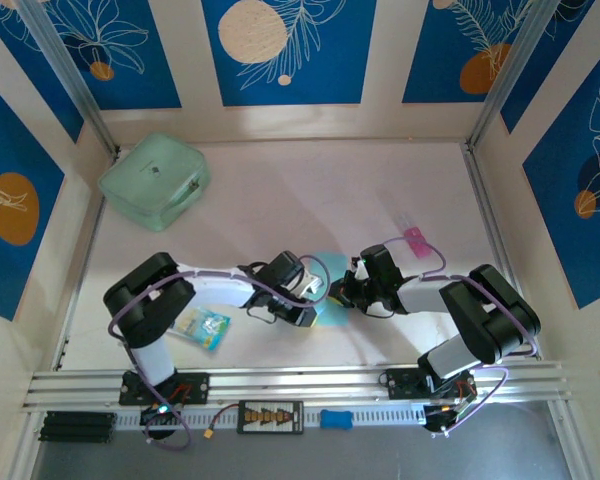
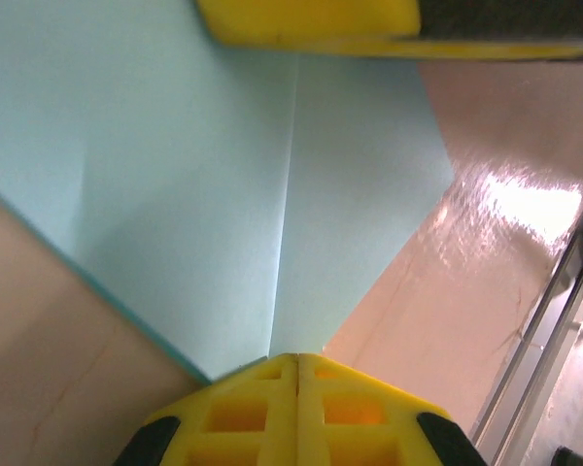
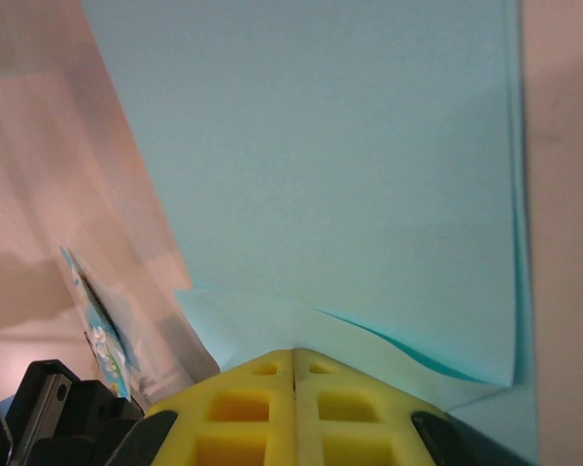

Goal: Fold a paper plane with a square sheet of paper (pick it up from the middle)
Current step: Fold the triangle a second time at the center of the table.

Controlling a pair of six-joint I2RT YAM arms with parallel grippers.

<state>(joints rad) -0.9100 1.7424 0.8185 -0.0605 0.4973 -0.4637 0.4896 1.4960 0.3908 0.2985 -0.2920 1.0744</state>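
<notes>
The square sheet of paper (image 1: 332,314) lies light-blue on the table between my two grippers, partly folded. In the left wrist view the paper (image 2: 204,175) narrows to a point with a straight centre crease. My left gripper (image 2: 296,357) (image 1: 320,297) is shut, its yellow tips at that point. Overlapping folded layers of the paper (image 3: 350,175) show in the right wrist view, with one lighter flap lifted slightly. My right gripper (image 3: 294,351) (image 1: 342,292) is shut too, tips against that flap. Both pairs most likely pinch the paper. No finished paper plane is in view.
A mint-green pouch (image 1: 155,180) sits at the back left. A small printed blue-and-white packet (image 1: 202,327) lies beside the left arm, and a pink item (image 1: 417,240) behind the right arm. Walls enclose the table; a metal rail (image 1: 300,385) runs along the near edge.
</notes>
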